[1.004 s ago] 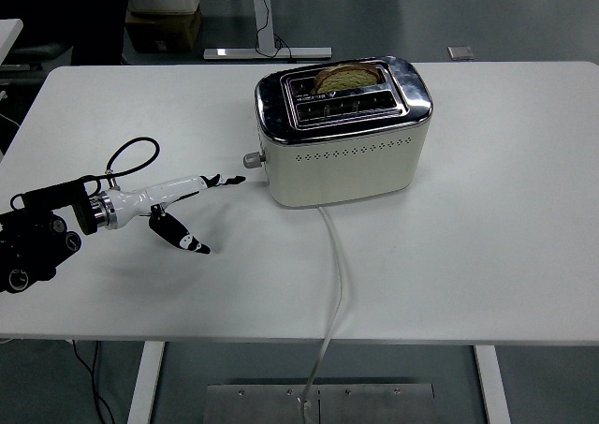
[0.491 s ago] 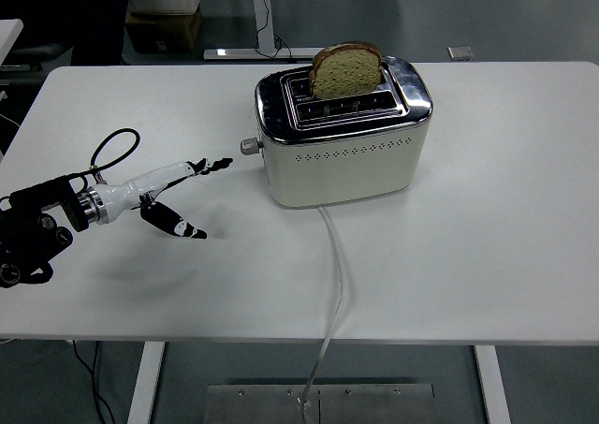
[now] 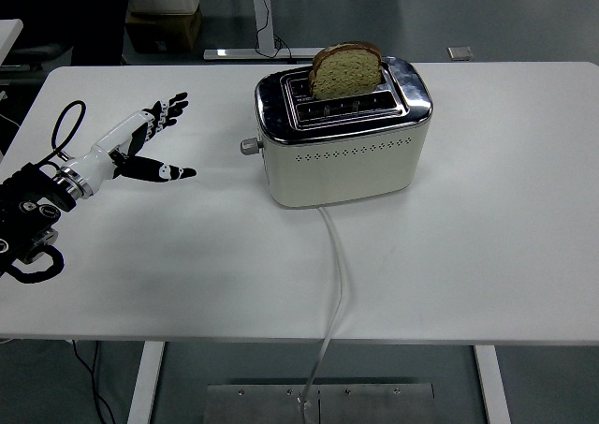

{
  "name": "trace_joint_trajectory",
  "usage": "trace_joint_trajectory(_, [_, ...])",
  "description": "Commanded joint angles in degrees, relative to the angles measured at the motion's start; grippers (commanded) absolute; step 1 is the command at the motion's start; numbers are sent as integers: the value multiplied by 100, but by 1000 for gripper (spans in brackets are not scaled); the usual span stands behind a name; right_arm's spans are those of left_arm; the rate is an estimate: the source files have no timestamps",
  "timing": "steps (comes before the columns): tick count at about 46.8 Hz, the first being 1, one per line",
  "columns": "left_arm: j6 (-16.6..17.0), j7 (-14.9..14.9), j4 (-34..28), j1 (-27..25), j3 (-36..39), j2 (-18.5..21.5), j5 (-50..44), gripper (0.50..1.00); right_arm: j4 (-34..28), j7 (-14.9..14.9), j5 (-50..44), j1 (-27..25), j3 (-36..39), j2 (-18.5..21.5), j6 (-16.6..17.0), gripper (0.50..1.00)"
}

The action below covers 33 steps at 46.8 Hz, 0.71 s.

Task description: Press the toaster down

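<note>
1. Change: bread slice (image 3: 346,68), sunk in its slot a second ago, now stands raised; lever knob (image 3: 248,146) sits higher than it did. Judged: the press did not latch, or the cycle ended; task likely needs redoing.
2. Left hand (image 3: 140,145): withdrawn leftward and raised, well apart from the knob; fingers (image 3: 168,106) spread wide, holding nothing.
3. Toaster (image 3: 342,143): upper centre of worktop (image 3: 505,237); long axis runs left–right, slightly tilted; lever end faces left, towards the hand.
4. Right hand: not visible.
</note>
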Motion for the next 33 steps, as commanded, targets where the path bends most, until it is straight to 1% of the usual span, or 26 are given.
trace_joint_trajectory(1, [0,1,-1,-10,6,-12,-290,1000,0,0,0,1,0,0,6,1000])
trace_joint_trajectory(4, [61,1,25,-2,-3,-38,-440,1000,0,0,0,1,0,0,6,1000])
trace_joint_trajectory(10, [334,1,148,-28,-64,-187,-931,1000,0,0,0,1,-9,0,6,998])
trace_joint_trajectory(15, [343,1,254,-37,-73,-275,-1468,1000,0,0,0,1,0,0,-3,1000])
trace_joint_trajectory(22, [343,1,509,-72,-82,-468,-1978,1000,0,0,0,1,0,0,-3,1000])
trace_joint_trajectory(28, [343,1,904,-116,-152,-714,-2338,1000,0,0,0,1,0,0,-3,1000])
trace_joint_trajectory(33, [325,1,1317,-186,-301,-1013,-2672,1000,0,0,0,1,0,0,-3,1000])
